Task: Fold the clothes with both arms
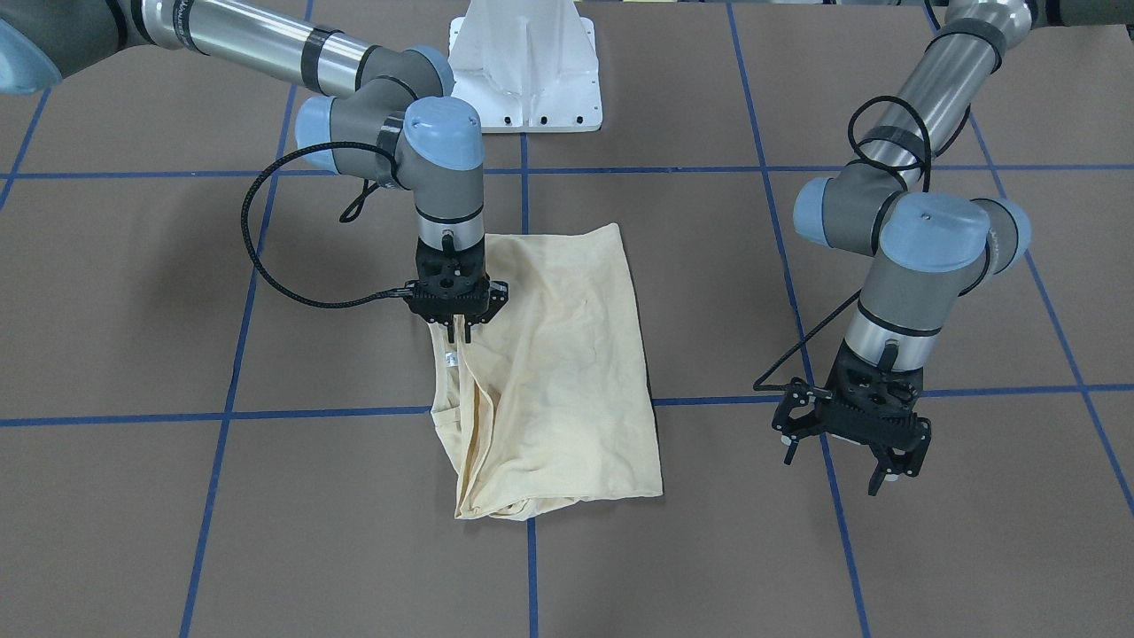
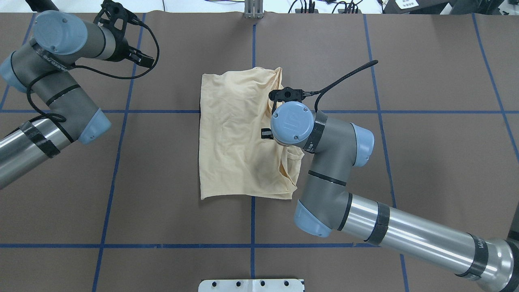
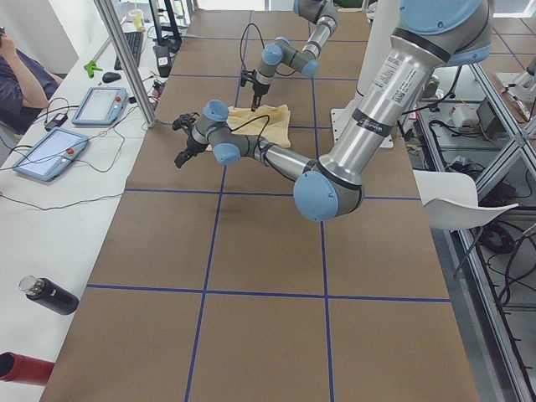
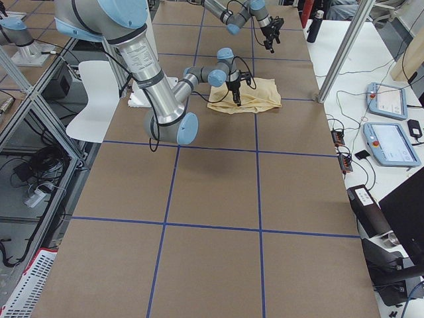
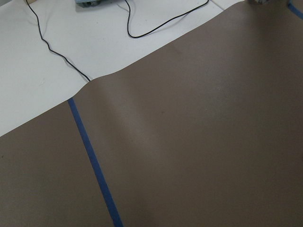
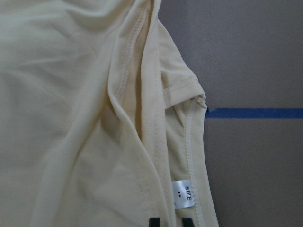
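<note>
- Brown paper crossed by blue tape lines (image 2: 162, 111) is covering the table (image 2: 425, 170), with tablets and cables sitting on a white bench along its far side
- Out on the left of the overhead view, the left arm (image 2: 61, 93) is hanging over bare paper, well apart from the cloth; the left gripper (image 1: 834, 465) is showing its fingers spread wide and is holding nothing, and its wrist camera is seeing paper, tape and the white bench with cables
- Lying near the middle of the table is the shirt (image 2: 235, 134), showing as a rough upright rectangle with plain cream fabric on top; no loose sleeve is trailing out and no print is showing, so the lengthwise folding is looking largely done
- Its left and near edges are lying fairly straight, while its right edge is bunching into loose ridges where the neck opening and the white label (image 6: 182, 194) are sitting
- Over that bunched edge the right arm (image 2: 332, 162) is pointing straight down, and the right gripper (image 1: 458, 335) is holding its fingers drawn close together with a fold of the neck edge between them, not yet pinching the cloth just beside the label
- Judging from this, the work is sitting past halfway: the ragged right edge is wanting tidying, a crosswise fold is probably remaining, and the idle left gripper is needing to come in for it
</note>
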Robot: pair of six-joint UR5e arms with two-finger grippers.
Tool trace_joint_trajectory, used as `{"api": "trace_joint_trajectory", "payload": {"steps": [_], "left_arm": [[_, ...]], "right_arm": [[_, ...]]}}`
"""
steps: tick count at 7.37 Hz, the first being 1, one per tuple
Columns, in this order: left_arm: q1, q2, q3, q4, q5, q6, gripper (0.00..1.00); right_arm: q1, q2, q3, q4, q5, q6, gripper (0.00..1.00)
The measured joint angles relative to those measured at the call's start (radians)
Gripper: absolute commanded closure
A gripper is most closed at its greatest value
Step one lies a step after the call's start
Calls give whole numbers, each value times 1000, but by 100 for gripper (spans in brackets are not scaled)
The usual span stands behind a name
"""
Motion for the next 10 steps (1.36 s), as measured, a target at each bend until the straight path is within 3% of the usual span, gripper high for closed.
{"api": "trace_joint_trajectory", "payload": {"steps": [2, 6, 7, 8, 10], "left_arm": [[0, 0, 0, 0, 0, 0, 0], [0, 0, 0, 0, 0, 1, 0], [0, 0, 0, 0, 0, 0, 0], [0, 0, 0, 0, 0, 0, 0], [0, 0, 0, 0, 0, 1, 0]], "right_arm": [[0, 1, -1, 0, -1, 2, 79], [-2, 3, -11, 2, -4, 4, 73], [-3, 6, -21, 3, -4, 4, 91], [-3, 10, -26, 4, -4, 5, 100], [-3, 19, -29, 0, -4, 5, 100]]}}
